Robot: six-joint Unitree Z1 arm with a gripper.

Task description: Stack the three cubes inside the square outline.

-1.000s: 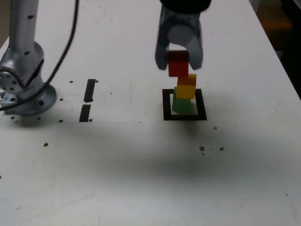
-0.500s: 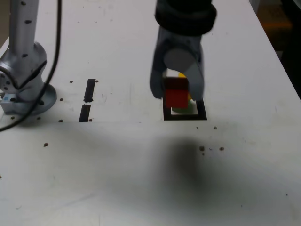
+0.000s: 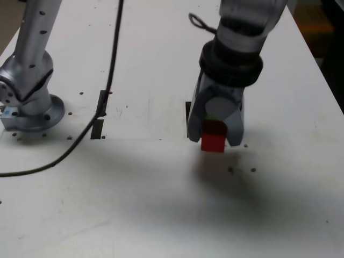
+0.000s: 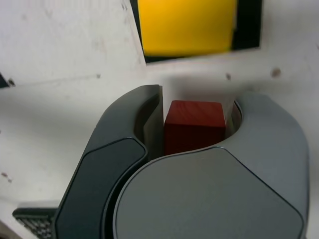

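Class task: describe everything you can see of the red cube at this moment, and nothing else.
The red cube is a small, solid-coloured block with flat, matte faces and crisp edges. It sits upright between the fingers of the gripper, which is shut on its two opposite sides. In the exterior view it is low, near the table; whether it touches the table cannot be told.

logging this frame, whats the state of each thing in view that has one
gripper: shut on the red cube, low over the table
red cube: held between the fingers, outside the square outline
yellow cube: inside the square outline, not held
green cube: hidden, cannot tell
square outline: flat on the table, mostly hidden by the arm in the exterior view
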